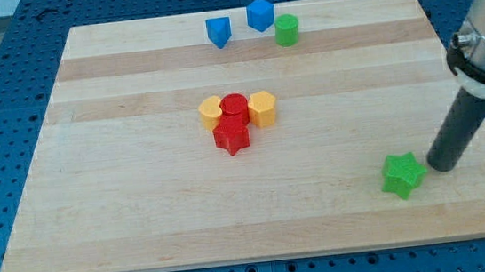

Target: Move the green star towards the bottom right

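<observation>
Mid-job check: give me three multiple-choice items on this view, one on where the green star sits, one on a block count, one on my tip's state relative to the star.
1. Where is the green star?
A. Near the board's bottom right
B. At the view's top left
C. In the central cluster

2. How many blue blocks are on the board?
A. One
B. Two
C. Four

3. Where is my tip relative to the green star?
A. Just to the star's right, close beside it
B. Far off, by the blue blocks
C. Resting on the red star

Answers:
1. A, the star lies by the wooden board's lower right corner.
2. B, a blue block and a blue cube sit at the view's top, beside a green cylinder.
3. A, the rod's end stands at the star's right edge; actual contact cannot be told.
</observation>
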Controlling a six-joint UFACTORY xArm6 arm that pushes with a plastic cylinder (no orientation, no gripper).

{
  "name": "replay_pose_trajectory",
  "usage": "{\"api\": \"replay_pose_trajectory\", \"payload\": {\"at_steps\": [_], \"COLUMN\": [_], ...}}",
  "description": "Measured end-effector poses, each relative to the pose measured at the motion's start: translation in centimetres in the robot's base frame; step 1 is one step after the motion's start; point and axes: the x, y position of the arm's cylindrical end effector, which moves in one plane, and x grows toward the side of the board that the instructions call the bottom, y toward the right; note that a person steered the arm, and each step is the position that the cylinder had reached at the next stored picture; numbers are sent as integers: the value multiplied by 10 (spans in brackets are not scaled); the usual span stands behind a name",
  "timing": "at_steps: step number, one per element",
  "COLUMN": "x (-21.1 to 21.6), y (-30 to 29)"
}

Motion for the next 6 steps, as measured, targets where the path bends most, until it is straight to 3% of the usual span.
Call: {"api": "replay_pose_trajectory", "payload": {"at_steps": [1, 3, 5, 6], "x": [19, 18, -94, -93], "y": [-54, -83, -121, -125]}}
